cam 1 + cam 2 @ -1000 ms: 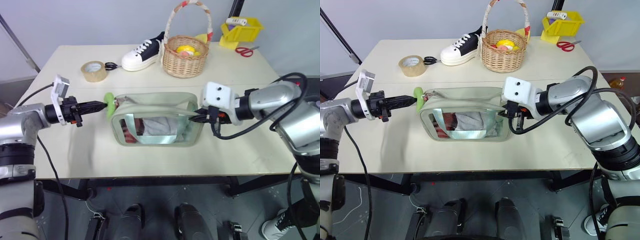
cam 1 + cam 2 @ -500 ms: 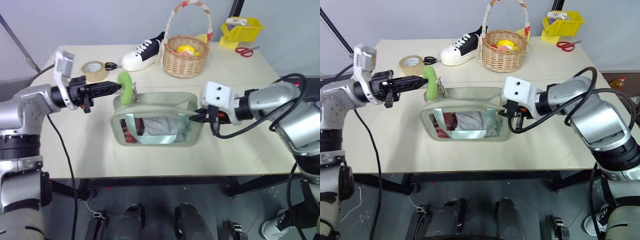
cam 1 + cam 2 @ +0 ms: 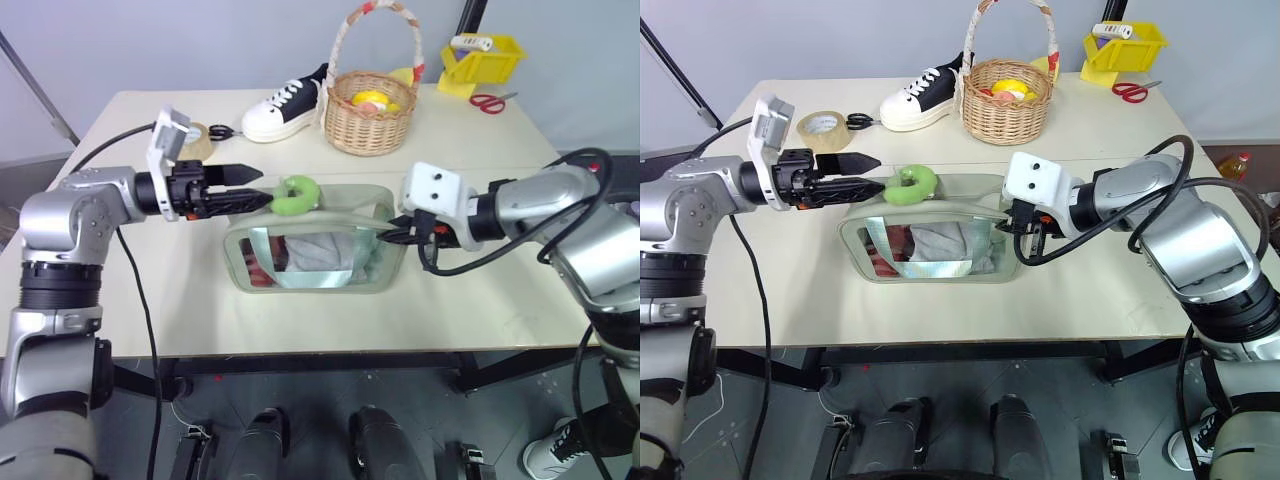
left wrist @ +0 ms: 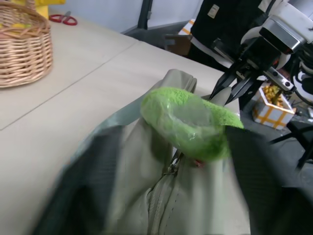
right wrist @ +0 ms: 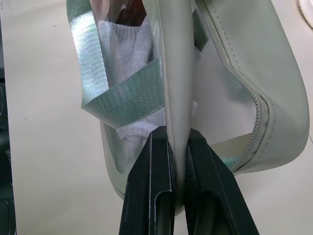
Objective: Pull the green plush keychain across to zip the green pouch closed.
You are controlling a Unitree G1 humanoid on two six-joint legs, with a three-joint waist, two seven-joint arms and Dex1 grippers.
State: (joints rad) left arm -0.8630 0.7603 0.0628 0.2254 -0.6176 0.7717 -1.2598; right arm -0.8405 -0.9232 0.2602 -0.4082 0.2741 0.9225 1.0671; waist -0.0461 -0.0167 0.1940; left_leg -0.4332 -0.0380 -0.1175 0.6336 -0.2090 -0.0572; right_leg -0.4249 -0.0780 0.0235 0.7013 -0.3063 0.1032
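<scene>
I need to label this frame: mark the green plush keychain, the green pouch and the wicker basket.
green plush keychain (image 3: 296,195), left eye view, on its fuzzy ring.
green pouch (image 3: 305,257), left eye view, on its clear front window.
wicker basket (image 3: 1008,100), right eye view, on its woven side wall.

Tabletop (image 3: 150,310): pouch (image 3: 310,262) at centre; tape (image 3: 193,137) at 10 o'clock; shoe (image 3: 283,108), basket (image 3: 371,122) at 12; scissors (image 3: 489,102) at 2.
</scene>
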